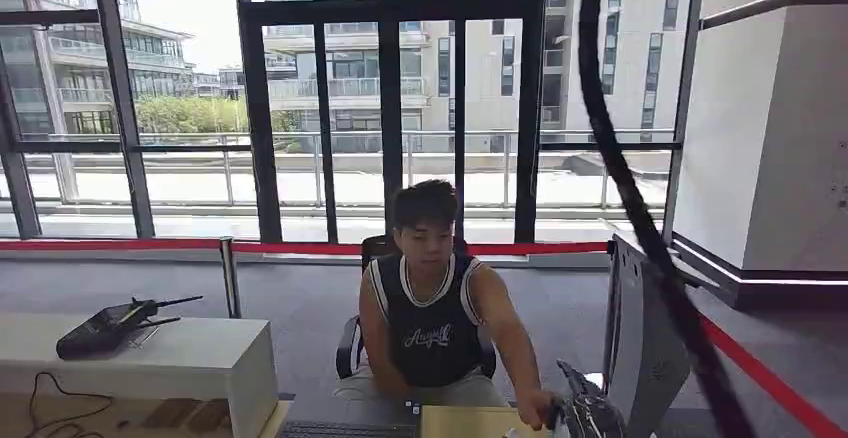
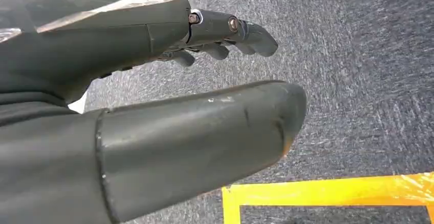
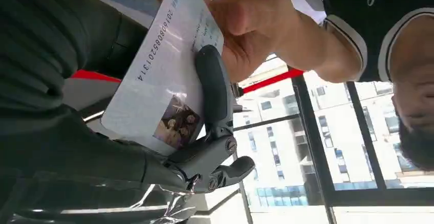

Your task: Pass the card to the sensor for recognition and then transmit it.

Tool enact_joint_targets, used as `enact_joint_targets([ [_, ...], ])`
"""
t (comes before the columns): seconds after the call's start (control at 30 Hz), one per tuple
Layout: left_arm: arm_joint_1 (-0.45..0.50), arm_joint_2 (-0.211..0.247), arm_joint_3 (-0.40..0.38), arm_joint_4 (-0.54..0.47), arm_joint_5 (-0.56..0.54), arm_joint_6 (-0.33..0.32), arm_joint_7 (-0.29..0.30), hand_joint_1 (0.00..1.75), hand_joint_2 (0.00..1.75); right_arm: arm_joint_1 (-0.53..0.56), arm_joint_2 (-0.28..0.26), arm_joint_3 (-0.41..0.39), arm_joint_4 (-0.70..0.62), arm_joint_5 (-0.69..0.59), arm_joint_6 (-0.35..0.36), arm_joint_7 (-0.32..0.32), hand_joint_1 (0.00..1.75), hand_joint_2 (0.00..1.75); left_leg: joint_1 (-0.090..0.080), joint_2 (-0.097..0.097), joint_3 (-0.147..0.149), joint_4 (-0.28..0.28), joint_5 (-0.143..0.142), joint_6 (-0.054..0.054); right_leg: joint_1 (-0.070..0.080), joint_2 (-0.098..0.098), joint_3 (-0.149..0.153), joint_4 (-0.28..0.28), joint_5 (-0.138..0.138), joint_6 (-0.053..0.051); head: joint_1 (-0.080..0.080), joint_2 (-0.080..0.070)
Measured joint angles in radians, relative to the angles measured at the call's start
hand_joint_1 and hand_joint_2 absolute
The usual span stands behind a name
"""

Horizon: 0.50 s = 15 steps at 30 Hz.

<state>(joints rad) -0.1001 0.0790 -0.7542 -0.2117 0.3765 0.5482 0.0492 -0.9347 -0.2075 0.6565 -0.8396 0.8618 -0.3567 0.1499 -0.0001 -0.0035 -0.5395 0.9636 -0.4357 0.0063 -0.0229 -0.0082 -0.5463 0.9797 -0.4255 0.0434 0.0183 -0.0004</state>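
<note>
Card top edge cut off, apparently.

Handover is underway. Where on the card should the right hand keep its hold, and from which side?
Hold the photo end of the card. The right hand has a dark finger lying across its printed face there, while the person's hand grips the opposite end. The card is flat and thin, so pinch it face to back, coming from the end away from the person.

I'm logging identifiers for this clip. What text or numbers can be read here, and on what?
"201608085201314": printed along the edge of the white photo card held by the right robot hand.
Script lettering on the person's black sleeveless jersey: roughly "Angel".
Smaller print on the card: too small.
</note>
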Motion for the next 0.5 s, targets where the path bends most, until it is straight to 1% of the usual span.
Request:
enact_joint_targets([
  [0.2,0.000,0.000,-0.011,0.000,0.004,0.000,0.007,0.00,0.00,-0.040,0.054,0.020,0.073,-0.018,-0.002,-0.025,1.75,1.75,0.000,0.000,0.000,0.000,0.000,0.000,0.000,0.000,0.000,0.000,0.000,0.000,0.000,0.000],
  [0.33,0.000,0.003,-0.014,0.000,0.006,0.000,0.012,0.00,0.00,-0.046,0.071,0.029,0.106,-0.023,-0.005,-0.030,1.73,1.75,0.000,0.000,0.000,0.000,0.000,0.000,0.000,0.000,0.000,0.000,0.000,0.000,0.000,0.000],
  [0.37,0.000,0.003,-0.016,0.000,0.006,0.000,0.012,0.00,0.00,-0.048,0.074,0.030,0.117,-0.026,-0.008,-0.032,0.87,1.75,0.000,0.000,0.000,0.000,0.000,0.000,0.000,0.000,0.000,0.000,0.000,0.000,0.000,0.000],
  [0.5,0.000,0.003,-0.017,0.000,0.006,0.000,0.013,0.00,0.00,-0.048,0.086,0.038,0.149,-0.033,-0.022,-0.037,0.87,1.75,0.000,0.000,0.000,0.000,0.000,0.000,0.000,0.000,0.000,0.000,0.000,0.000,0.000,0.000],
])
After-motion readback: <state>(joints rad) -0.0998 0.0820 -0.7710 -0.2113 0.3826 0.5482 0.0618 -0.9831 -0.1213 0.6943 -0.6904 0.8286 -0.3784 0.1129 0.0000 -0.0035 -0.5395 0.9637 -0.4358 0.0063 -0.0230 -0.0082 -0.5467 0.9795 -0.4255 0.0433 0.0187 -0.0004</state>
